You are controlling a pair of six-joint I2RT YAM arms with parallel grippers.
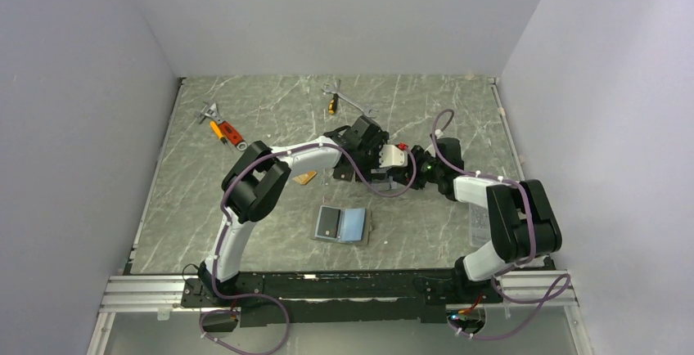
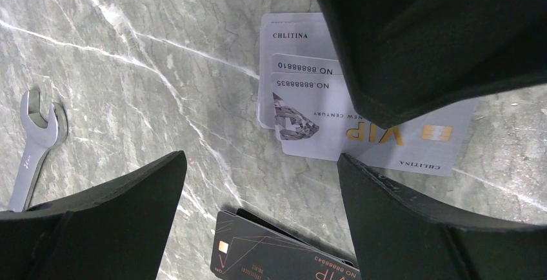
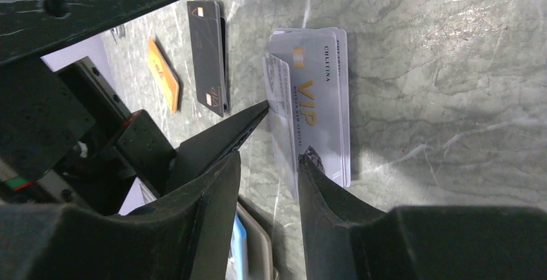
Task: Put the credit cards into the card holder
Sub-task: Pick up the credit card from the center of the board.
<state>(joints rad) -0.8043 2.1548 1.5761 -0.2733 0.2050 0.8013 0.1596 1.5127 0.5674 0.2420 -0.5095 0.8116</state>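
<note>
Both pincers were bunched together mid-surface [image 1: 270,118] in the top view, partly hiding the cards beneath them; the orange card [image 1: 305,177] peeked out beside the left arm. The holder [image 1: 342,224] lay open, blue inside up, toward the near edge. It sat well apart from that huddle, with bare surface all round it. In the right wrist view it was just a sliver cut off at the bottom. Left pincer [image 2: 261,164]: spread wide, nothing in it, poised over the surface with the black cards [image 2: 277,257] below it, chopped by the frame edge. The right pincer's black body blocked the top right of that view and covered part of the silver cards [image 2: 300,93], a fanned stack lying flat. Right pincer [image 3: 269,160]: partly open, astride the near end of one silver card that stood tilted up off the stack. Whether either finger actually pressed it was hard to tell. Most of the writing read upside down: "CHLITINA", "NO.88888810", "NO.88888835", "NEW CENTURY" and a gold "VIP". The top black card also showed "VIP", its number too small to trust. A wrench [image 2: 35,135] lay off to the left, its handle hidden behind a finger. The far half of the surface was roomy, with a few tools [image 1: 221,128] near the back wall.
</note>
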